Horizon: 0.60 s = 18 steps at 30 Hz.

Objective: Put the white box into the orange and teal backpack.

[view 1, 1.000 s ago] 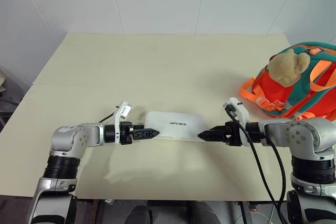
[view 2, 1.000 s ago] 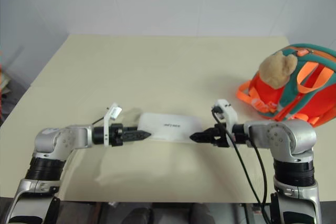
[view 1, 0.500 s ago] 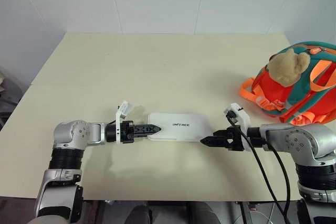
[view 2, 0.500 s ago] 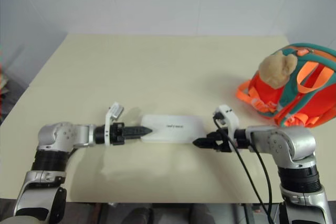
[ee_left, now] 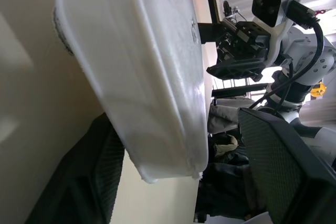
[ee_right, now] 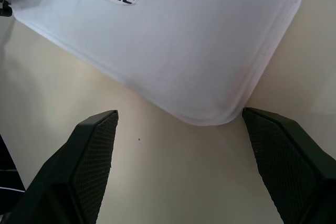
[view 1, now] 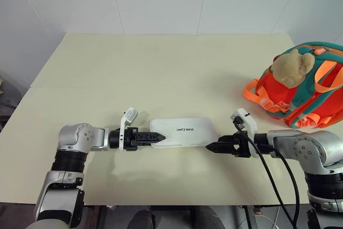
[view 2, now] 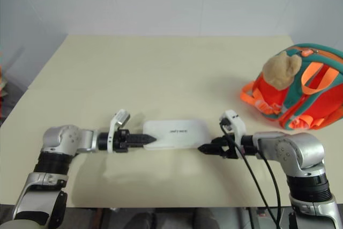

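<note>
Overhead, you had the white box (view 1: 184,132) lying flat on the table (view 1: 161,68), near its front edge, between the two arms. Your left gripper (view 1: 151,138) was at the box's left end and your right gripper (view 1: 212,146) sat just off its right front corner. The orange and teal backpack (view 1: 300,92) stood well apart at the table's right edge.

From the left wrist, your fingers (ee_left: 283,171) straddled the box end, spread on either side of it; whether they pressed on it I could not tell.

From the right wrist, your fingers (ee_right: 86,161) stood wide apart with the box corner (ee_right: 210,77) between them, untouched.
</note>
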Each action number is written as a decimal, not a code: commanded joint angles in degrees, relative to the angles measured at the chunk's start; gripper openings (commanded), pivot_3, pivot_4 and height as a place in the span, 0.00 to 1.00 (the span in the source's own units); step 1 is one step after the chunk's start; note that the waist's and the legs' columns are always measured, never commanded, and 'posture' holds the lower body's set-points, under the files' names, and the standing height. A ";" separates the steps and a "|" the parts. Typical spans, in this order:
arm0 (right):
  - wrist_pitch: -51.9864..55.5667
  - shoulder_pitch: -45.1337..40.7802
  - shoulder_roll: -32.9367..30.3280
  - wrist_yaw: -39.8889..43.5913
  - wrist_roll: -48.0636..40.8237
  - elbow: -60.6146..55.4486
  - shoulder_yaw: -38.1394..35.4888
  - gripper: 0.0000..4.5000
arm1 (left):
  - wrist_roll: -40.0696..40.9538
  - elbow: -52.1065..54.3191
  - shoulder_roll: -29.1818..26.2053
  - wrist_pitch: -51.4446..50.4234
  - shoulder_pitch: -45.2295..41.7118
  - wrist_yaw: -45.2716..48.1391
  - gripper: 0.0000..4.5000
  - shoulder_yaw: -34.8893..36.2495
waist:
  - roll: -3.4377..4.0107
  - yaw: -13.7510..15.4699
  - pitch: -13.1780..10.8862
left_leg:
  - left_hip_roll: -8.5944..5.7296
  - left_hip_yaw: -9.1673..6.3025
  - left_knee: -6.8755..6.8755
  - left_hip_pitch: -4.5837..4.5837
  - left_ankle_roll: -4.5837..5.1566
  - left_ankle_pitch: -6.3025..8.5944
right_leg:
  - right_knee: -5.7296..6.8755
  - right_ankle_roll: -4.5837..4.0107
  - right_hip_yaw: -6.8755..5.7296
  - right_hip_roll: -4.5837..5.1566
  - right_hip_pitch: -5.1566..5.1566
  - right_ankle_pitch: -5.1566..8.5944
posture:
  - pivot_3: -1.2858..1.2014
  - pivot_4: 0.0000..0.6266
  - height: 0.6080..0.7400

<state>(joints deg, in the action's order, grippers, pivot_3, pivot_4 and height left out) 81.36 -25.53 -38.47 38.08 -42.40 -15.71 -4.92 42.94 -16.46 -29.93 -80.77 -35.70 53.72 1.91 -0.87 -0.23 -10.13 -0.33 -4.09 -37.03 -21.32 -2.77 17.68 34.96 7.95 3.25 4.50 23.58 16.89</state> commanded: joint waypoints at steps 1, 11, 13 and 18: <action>-0.22 0.37 -0.30 0.54 -1.79 -2.32 -1.13 1.00 | 0.46 -0.93 3.95 1.08 -0.06 -5.27 0.63 5.54 | 0.00 0.07 0.00 | 0.00 0.00 0.01 0.00 0.00 0.00 | -0.01 0.00 0.00 0.00 0.00 0.00 | 0.52 0.24 1.00; -3.11 2.76 -1.65 1.73 -3.99 -3.47 -5.20 1.00 | 4.56 5.30 5.85 -1.04 2.01 -9.30 0.35 13.70 | 0.00 0.03 0.00 | 0.00 0.01 0.00 0.00 -0.01 -0.01 | 0.01 0.01 0.02 0.01 0.01 0.00 | 0.52 0.24 1.00; -4.33 4.34 -2.61 2.08 -4.18 -4.32 -6.48 1.00 | 4.91 7.42 4.40 -0.38 3.06 -7.85 0.35 12.85 | 0.00 0.09 0.00 | 0.00 0.01 0.00 0.00 -0.04 -0.02 | 0.01 0.01 0.02 0.01 0.02 0.00 | 0.52 0.24 1.00; -11.49 11.13 -6.36 3.55 -2.89 -7.30 -12.19 1.00 | 3.64 12.88 -0.34 7.47 6.07 -1.84 0.35 9.64 | 0.00 0.21 0.00 | 0.01 0.03 0.08 -0.01 -0.08 -0.02 | -0.11 0.00 0.01 0.01 0.01 0.00 | 0.52 0.24 1.00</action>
<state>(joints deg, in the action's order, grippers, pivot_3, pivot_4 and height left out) 73.35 -15.03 -43.56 40.38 -45.26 -20.38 -13.72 45.91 -6.77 -29.21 -77.20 -29.81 48.84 12.00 -0.87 -0.02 -10.13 -0.32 -4.06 -36.96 -21.34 -2.85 17.66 34.85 7.96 3.27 4.51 23.59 16.88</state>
